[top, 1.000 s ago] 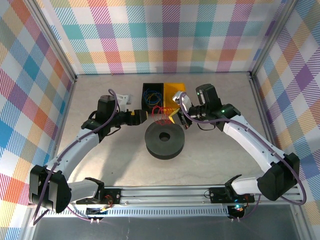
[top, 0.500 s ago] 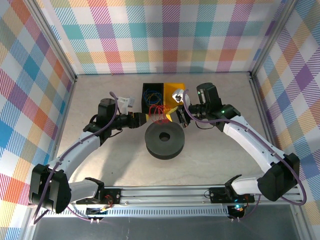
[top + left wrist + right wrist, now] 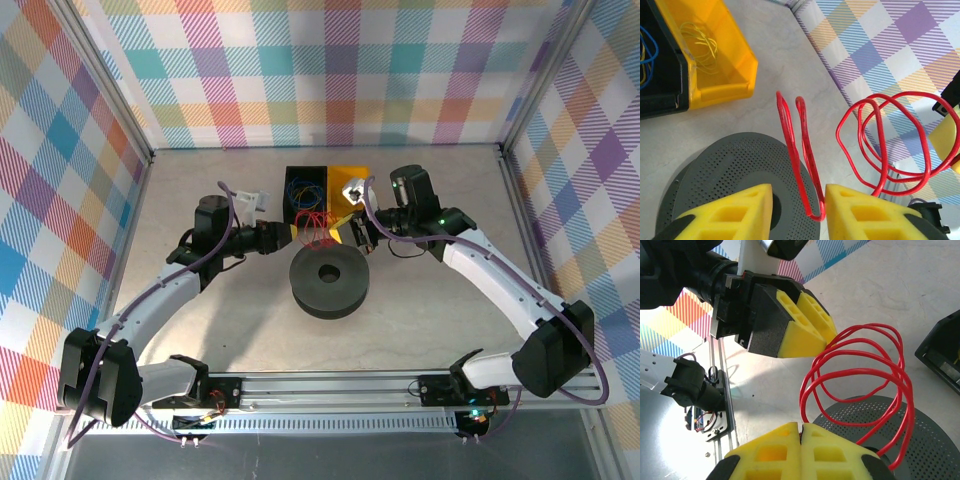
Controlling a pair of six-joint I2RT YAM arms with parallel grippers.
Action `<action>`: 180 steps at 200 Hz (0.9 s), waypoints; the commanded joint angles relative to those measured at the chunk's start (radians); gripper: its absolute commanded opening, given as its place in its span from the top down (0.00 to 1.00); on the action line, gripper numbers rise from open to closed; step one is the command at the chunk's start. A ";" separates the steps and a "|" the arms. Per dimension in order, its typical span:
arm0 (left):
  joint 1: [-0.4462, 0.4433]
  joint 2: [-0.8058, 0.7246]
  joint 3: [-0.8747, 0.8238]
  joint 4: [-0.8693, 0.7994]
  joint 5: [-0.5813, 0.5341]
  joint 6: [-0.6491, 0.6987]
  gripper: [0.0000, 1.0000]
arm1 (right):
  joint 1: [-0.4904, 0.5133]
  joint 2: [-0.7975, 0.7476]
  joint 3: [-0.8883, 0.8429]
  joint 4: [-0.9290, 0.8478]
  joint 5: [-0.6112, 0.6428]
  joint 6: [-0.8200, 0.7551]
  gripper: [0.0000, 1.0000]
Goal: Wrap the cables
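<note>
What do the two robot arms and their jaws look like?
The left arm and right arm have white links, black joints and black bases. A purple cable runs along each. The jaws are yellow wedges with hollow cells, on black mounts.

The red cables (image 3: 817, 216) look smooth and shiny. The spool (image 3: 725, 165) under them is dull, dark plastic dotted with tiny holes.

Beyond the spool (image 3: 329, 282), bins (image 3: 345, 176), left gripper (image 3: 289, 236) and right gripper (image 3: 351, 232) (cable (image 3: 318, 224) looped between them) crowd the way; its near side is open.
</note>
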 commanded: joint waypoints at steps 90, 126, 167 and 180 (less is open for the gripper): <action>-0.009 0.002 -0.013 0.025 0.026 -0.003 0.82 | -0.001 -0.003 0.011 0.053 -0.053 0.025 1.00; -0.008 0.010 -0.011 0.035 0.029 -0.007 0.85 | -0.001 0.005 0.017 0.059 -0.080 0.037 1.00; -0.008 0.022 -0.005 0.048 0.033 -0.015 1.00 | -0.001 0.012 0.016 0.064 -0.081 0.044 1.00; -0.008 0.021 -0.005 0.048 0.031 -0.015 1.00 | -0.001 0.012 0.016 0.059 -0.074 0.041 1.00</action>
